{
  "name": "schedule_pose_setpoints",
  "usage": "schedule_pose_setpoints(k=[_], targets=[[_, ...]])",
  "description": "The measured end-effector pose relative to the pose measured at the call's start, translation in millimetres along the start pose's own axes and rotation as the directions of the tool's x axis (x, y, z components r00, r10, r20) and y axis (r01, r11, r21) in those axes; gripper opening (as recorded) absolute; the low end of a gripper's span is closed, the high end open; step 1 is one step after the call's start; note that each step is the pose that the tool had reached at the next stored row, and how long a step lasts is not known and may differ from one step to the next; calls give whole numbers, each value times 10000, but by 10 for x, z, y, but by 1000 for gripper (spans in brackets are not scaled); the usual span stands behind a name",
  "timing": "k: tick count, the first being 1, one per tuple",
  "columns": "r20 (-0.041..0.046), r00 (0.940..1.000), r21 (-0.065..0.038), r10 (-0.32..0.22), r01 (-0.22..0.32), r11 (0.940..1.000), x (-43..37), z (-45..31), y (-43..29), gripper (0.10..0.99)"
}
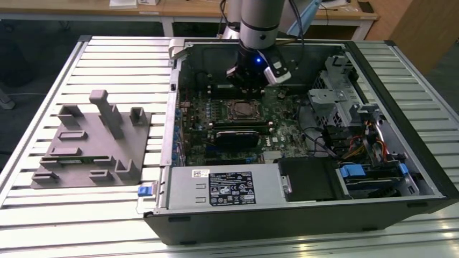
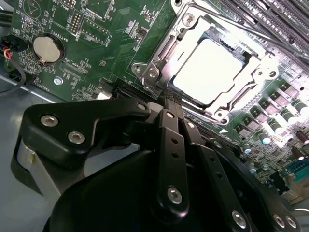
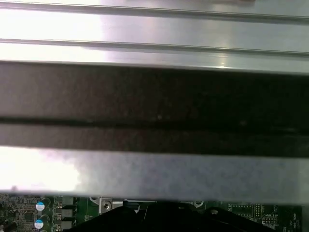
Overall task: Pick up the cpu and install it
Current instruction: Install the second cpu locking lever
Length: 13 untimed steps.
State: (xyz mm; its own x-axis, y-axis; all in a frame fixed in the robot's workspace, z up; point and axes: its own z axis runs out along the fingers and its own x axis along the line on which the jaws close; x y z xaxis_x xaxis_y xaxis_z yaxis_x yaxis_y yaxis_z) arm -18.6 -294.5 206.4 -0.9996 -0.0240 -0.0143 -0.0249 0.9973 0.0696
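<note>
I see the cpu (image 2: 212, 70) lying flat in its socket (image 2: 159, 58) on the green board (image 2: 96, 29), its bright metal top facing up. My gripper (image 2: 169, 104) sits just beside the socket's edge, near the chip but not touching it. It holds nothing, and I cannot tell how its fingers stand.

**Slatted metal table with two loads**

A table (image 1: 107, 215) of ribbed aluminium slats carries everything. On the exterior view's left lies a grey plastic fixture (image 1: 93, 148) with upright posts and shallow pockets, flat on the slats. Just beside it, toward the exterior view's right, an opened computer case (image 1: 301, 140) lies on its side, its interior facing up.
</note>
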Motion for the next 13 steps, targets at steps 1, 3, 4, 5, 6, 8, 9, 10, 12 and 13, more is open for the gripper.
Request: schedule_pose_setpoints(k=[1,3,4,5,6,8,9,10,12,13], targets=[[0,10000,1,1,-1,10000,0,0,-5,106],[-1,10000,1,0,0,10000,1,-1,-17,106],[0,10000,0,0,0,10000,1,-2,-26,106],[0,10000,0,1,-1,10000,1,-2,-32,106],[1,10000,-2,1,-1,10000,1,-2,-34,106],[-2,10000,3,2,-2,10000,1,-8,-35,106],[0,10000,1,1,-1,10000,1,-19,-34,106],[-1,10000,1,1,-1,10000,1,-37,-33,106],[0,10000,1,1,-1,10000,0,-92,-29,106],[-1,10000,2,1,-1,10000,-1,-124,-27,106]])
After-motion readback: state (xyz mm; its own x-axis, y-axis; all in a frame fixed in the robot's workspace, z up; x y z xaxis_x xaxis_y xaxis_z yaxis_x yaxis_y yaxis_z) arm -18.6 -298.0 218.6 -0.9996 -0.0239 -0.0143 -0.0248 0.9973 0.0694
